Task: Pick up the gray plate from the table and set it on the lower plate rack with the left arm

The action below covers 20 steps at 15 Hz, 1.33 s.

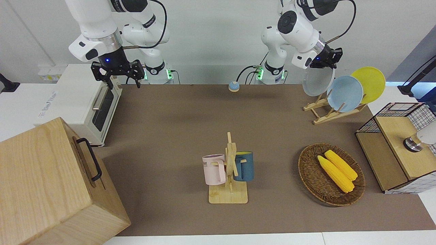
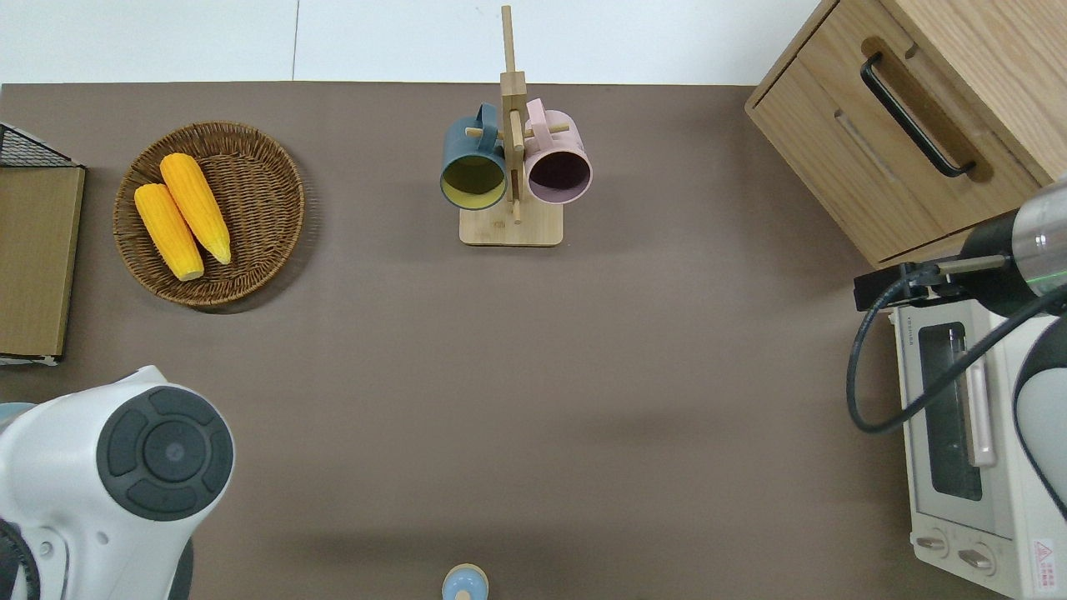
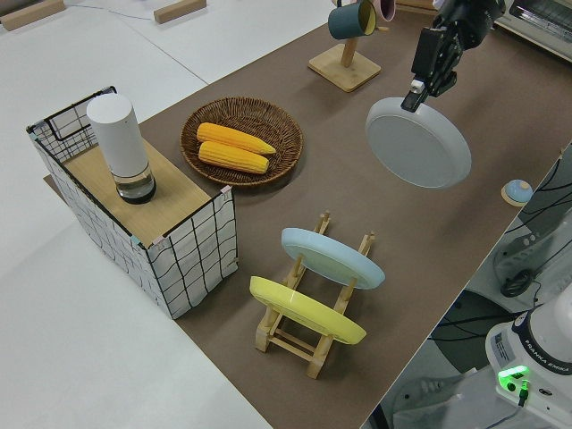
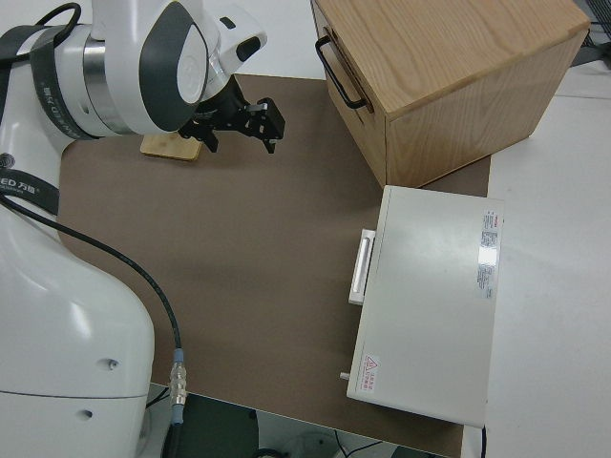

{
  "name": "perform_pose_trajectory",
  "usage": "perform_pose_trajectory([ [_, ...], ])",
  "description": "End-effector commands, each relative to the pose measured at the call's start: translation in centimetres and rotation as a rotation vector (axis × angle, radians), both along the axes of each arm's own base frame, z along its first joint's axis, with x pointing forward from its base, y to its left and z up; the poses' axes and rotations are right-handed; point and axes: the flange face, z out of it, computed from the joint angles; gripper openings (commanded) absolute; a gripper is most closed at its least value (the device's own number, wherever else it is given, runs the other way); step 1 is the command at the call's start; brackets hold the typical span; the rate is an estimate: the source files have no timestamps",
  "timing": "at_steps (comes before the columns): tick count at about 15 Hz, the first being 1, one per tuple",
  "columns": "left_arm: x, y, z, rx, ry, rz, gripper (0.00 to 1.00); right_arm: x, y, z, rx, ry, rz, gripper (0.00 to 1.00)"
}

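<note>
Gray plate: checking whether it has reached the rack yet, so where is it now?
Not yet racked: the gray plate hangs in the air from the left gripper, beside the light blue plate on the lower plate rack.

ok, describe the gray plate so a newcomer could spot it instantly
Find the lower plate rack at the left arm's end of the table, holding a light blue plate and a yellow plate. The gray plate is not on it: it hangs in the air, gripped at its rim by the left gripper. It is the only pale gray one.
</note>
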Motion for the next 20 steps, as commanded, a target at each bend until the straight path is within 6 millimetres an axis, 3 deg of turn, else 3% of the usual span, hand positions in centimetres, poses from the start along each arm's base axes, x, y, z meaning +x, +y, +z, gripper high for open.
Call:
perform_pose_trajectory([
  [1, 0.1, 0.9, 1.6, 0.087, -0.016, 0.027, 0.00, 0.1, -0.2, 0.3, -0.002, 0.005, -0.015, 0.983],
  [5, 0.5, 1.4, 1.1, 0.106, -0.082, 0.085, 0.00, 0.1, -0.2, 0.3, -0.001, 0.004, -0.015, 0.983],
  [9, 1.4, 1.2, -1.5, 0.110, -0.128, 0.142, 0.00, 0.1, -0.2, 0.3, -0.001, 0.004, -0.015, 0.983],
  [20, 2.8, 1.4, -6.2, 0.120, -0.197, 0.179, 0.00, 0.1, -0.2, 0.3, -0.001, 0.004, -0.015, 0.983],
])
